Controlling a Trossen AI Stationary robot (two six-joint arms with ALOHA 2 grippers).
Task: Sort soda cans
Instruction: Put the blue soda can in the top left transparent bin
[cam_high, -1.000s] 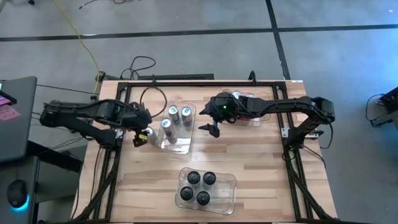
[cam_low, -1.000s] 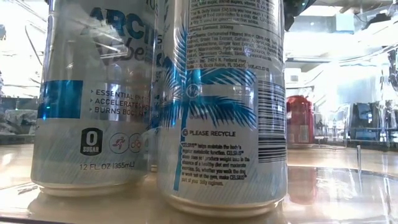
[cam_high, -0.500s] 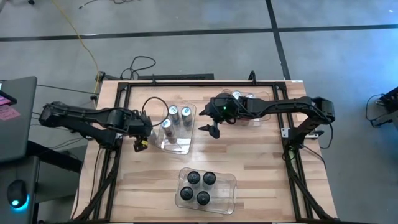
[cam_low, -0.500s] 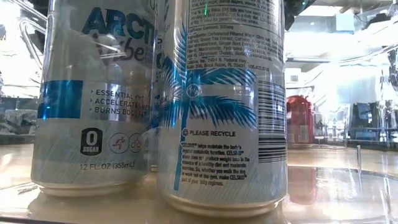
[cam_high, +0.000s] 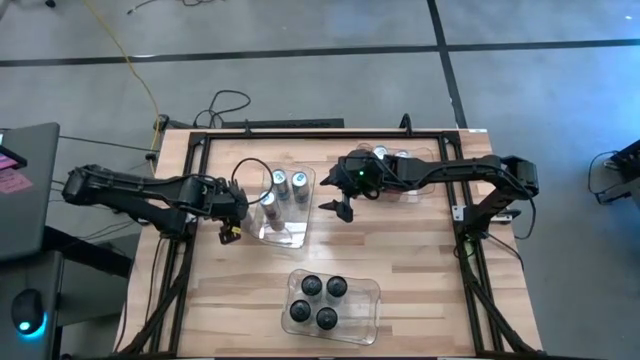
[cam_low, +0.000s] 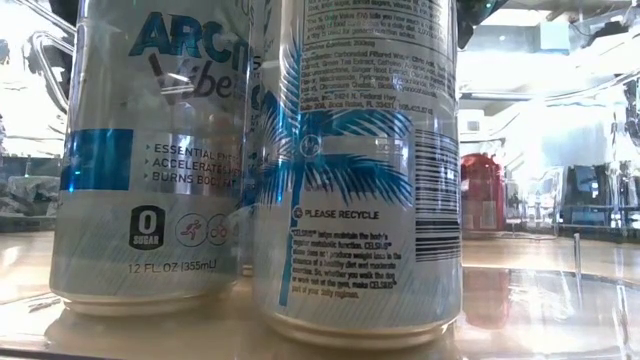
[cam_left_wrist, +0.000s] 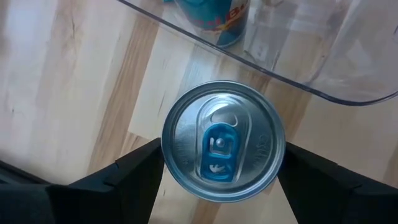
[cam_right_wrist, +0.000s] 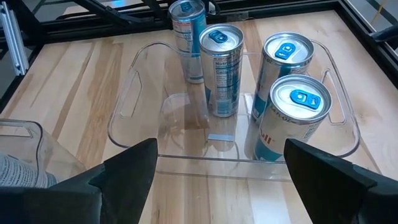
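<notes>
A silver-blue soda can (cam_left_wrist: 222, 142) with a blue tab sits between the fingers of my left gripper (cam_high: 228, 225), just outside the left end of a clear bin (cam_high: 290, 238). Across that bin the right wrist view shows the same can (cam_right_wrist: 188, 37) upright. Three more silver-blue cans (cam_right_wrist: 221, 62) stand on the bin's floor. My right gripper (cam_high: 340, 207) hangs open above the table, right of this bin, and touches nothing. Two silver-blue cans (cam_low: 355, 170) fill the low view. My left gripper holds its two fingers (cam_left_wrist: 134, 171) open around the can, one on each side just below the top rim (cam_left_wrist: 166, 146). The fingers come steeply from above. The can stays upright; whether its base rests on the table I cannot tell.
A clear bin (cam_high: 370, 290) with several dark cans stands near the table's front edge. Another bin with cans (cam_high: 395, 160) lies at the far right under the right arm; a red can (cam_low: 482, 190) shows far off in the low view. A black frame borders the table.
My left gripper has gone down beside the bin's left end and a little toward the table's near edge, its arm folding lower. Its finger gap has not visibly changed.
</notes>
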